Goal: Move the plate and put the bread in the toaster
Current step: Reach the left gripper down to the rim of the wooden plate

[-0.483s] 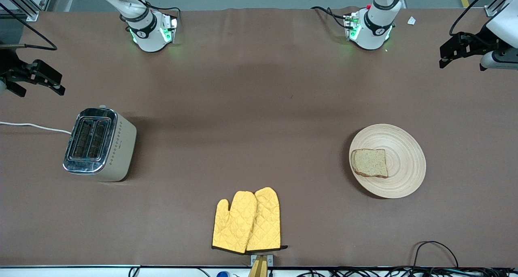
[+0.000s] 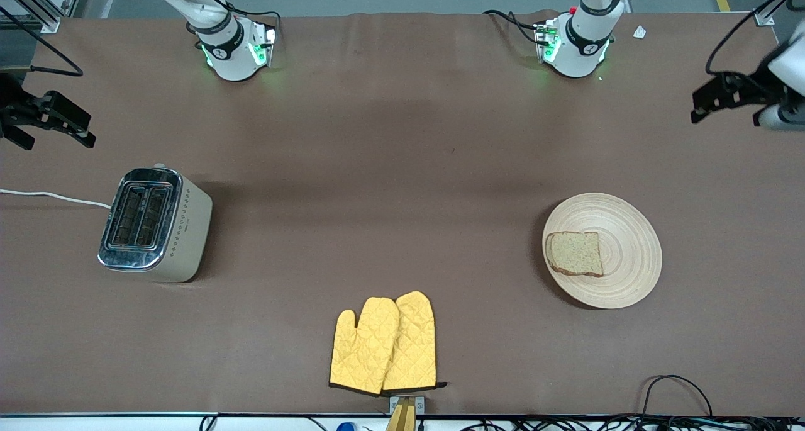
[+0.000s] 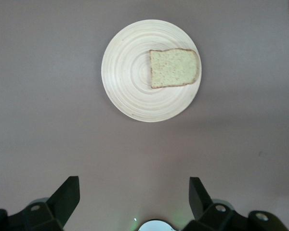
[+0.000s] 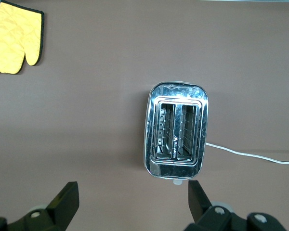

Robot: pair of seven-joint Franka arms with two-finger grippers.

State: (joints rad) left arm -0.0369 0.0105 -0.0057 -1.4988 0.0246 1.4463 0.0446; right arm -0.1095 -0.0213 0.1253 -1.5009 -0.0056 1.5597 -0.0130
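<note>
Lowest in the front view lie two yellow mitts (image 2: 383, 344), side by side near the bottom middle of the frame, and nothing touches them. Up from there, at the right of the frame, sits the plate (image 2: 632, 255) with the bread (image 2: 575, 253) lying flat on it, toward the plate's inner edge. At the left of the frame stands the toaster (image 2: 155, 224), both slots empty, its white cord (image 2: 53, 196) running off the left edge. Farther up, my left gripper (image 2: 723, 97) hangs at the far right edge, over the table end above the plate, fingers wide apart and holding nothing. My right gripper (image 2: 47, 124) hangs at the far left edge, over the table end above the toaster, fingers apart too. Since half a second ago my left gripper has slid a little downward in the frame, while plate, bread and toaster have not moved at all. I think that means the job has not really begun: the plate is not moved and the bread is not in a slot. The table (image 2: 402, 167) is covered in a plain brown cloth, smooth and flat. My two white bases stand along the top edge with green lights glowing, and cables lie along the bottom edge.
</note>
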